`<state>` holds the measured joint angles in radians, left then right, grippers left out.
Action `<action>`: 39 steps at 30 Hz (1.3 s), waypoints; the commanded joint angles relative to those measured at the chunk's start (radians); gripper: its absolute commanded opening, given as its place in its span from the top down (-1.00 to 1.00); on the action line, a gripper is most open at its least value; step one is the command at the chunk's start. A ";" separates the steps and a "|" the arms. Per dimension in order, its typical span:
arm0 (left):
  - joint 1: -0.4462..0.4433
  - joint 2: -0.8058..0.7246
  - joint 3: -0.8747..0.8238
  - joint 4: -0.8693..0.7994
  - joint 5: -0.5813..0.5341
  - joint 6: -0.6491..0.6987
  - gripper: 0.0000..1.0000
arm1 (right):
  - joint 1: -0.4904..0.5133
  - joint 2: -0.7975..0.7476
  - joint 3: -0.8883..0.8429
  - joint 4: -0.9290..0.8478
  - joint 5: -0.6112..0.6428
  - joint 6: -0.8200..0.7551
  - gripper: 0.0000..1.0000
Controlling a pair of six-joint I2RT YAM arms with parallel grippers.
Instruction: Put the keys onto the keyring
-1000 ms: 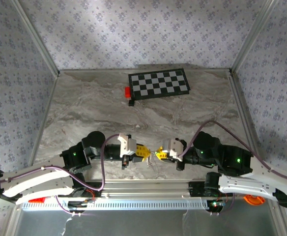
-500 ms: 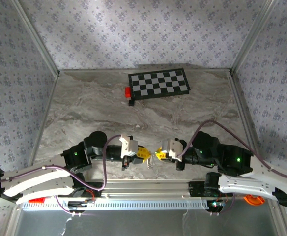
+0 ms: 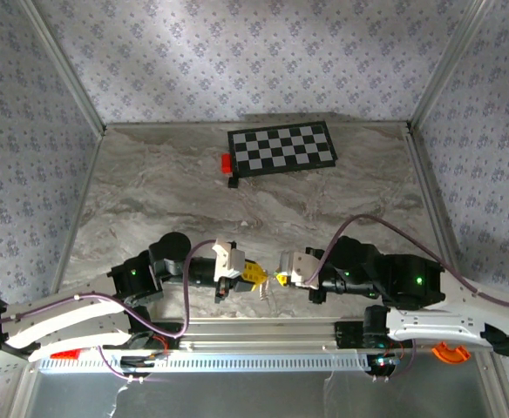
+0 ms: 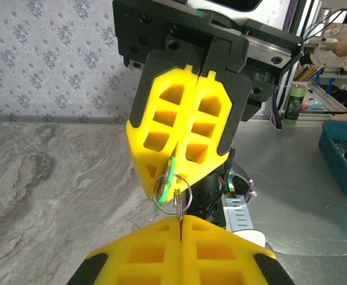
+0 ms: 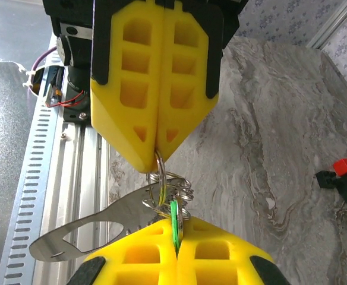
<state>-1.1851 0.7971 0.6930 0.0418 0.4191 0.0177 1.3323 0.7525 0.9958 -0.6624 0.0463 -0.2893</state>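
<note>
Above the table [image 3: 150, 200] at 6 o'clock, by the near rail, you have the arms tip to tip: the left gripper [image 3: 259, 279] points to 3 o'clock, the right gripper [image 3: 281, 273] to 9 o'clock. Both pairs of jaws are pressed together.

From the right wrist, a metal fob hangs in the air, its long axis running out from the tips to 8 o'clock. The ring [image 5: 172, 185] sits in the gap. The left jaws nip its wire at 12 o'clock and the right jaws pinch the green-edged key [image 5: 174, 217] at 6 o'clock.

You cannot tell whether the key is already threaded, and I judge both arms equally near.
</note>
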 commanded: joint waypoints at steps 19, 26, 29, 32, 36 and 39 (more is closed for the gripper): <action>-0.001 -0.038 -0.024 0.052 0.029 0.006 1.00 | 0.077 0.040 0.063 -0.028 0.088 -0.006 1.00; 0.001 -0.037 -0.030 0.053 0.037 0.013 1.00 | 0.096 0.042 0.072 -0.042 0.115 -0.004 1.00; 0.001 -0.032 -0.026 0.041 0.042 0.017 1.00 | 0.101 0.045 0.076 -0.043 0.121 -0.005 1.00; 0.003 -0.028 -0.017 0.026 0.051 0.022 1.00 | 0.103 0.050 0.077 -0.044 0.129 -0.010 1.00; 0.003 -0.020 -0.012 0.012 0.065 0.022 1.00 | 0.106 0.060 0.081 -0.052 0.136 -0.010 1.00; 0.005 -0.012 -0.004 0.007 0.079 0.023 1.00 | 0.109 0.061 0.080 -0.055 0.138 -0.010 1.00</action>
<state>-1.1851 0.7822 0.6548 0.0429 0.4580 0.0189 1.4307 0.8158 1.0389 -0.6945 0.1619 -0.2893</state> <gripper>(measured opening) 0.047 0.050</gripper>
